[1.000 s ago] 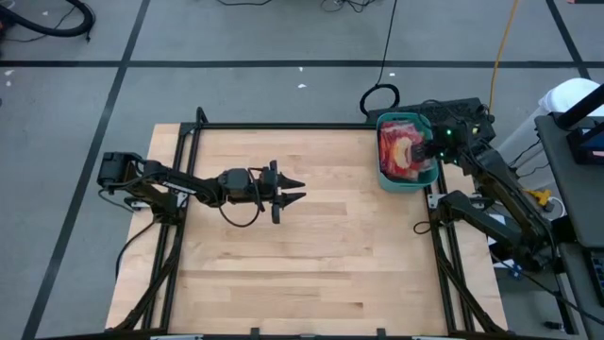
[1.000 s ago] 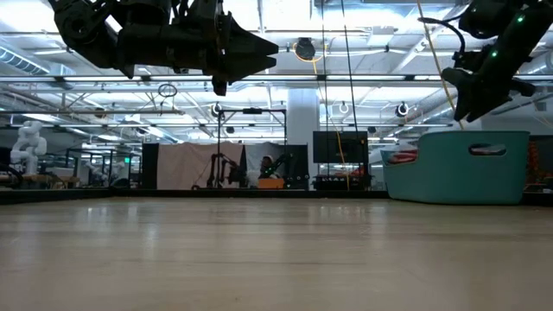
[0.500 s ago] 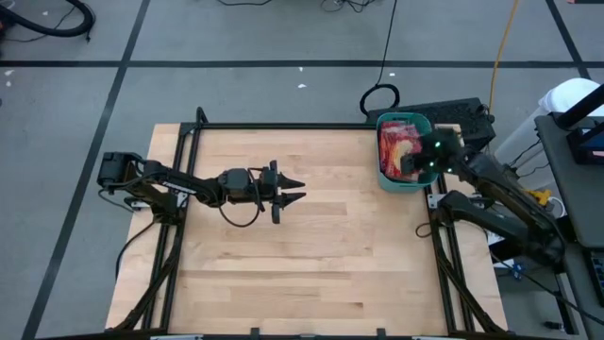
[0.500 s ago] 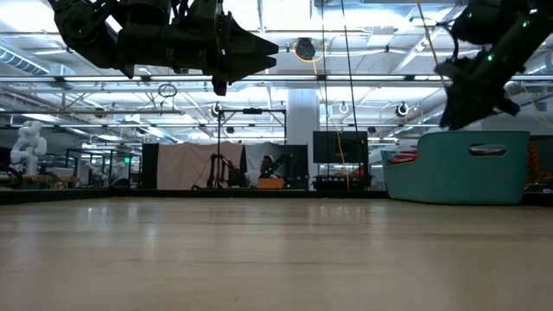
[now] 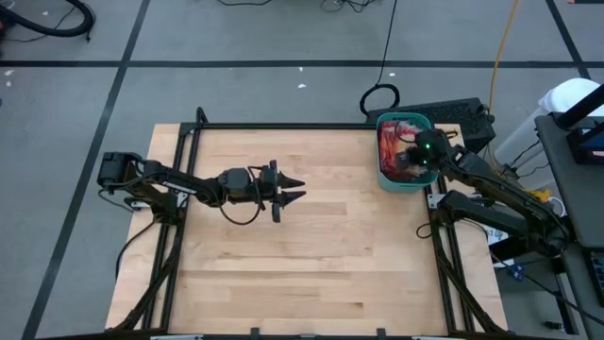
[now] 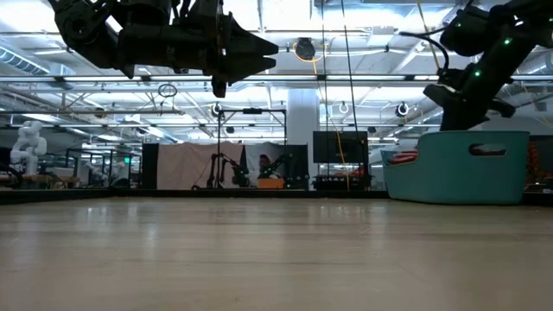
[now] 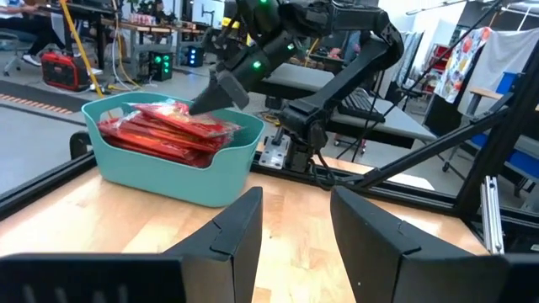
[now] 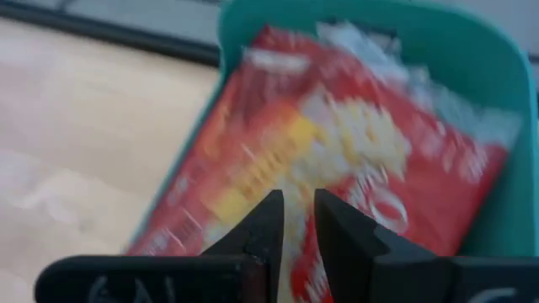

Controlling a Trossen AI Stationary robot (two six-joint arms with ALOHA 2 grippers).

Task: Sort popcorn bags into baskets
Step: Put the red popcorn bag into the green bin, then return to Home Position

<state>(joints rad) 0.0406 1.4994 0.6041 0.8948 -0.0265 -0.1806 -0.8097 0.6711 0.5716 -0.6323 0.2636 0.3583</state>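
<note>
Popcorn bags [image 5: 400, 151] piled in teal basket [image 5: 407, 183], none left on table [image 5: 311, 255]; right gripper [image 5: 410, 159] narrowed, empty, above them.

Wooden table [image 5: 311, 255], teal basket [image 5: 382, 176] at corner

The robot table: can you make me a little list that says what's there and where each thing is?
table: bare light wood
basket: teal bin at the table's far right corner
popcorn bags: red packets piled inside the bin
right gripper: over the bin, fingers nearly together just above the top bag; no bag seen held
left gripper: in the air over the table's middle, fingers apart, holding nothing
bags outside the bin: none seen
</note>
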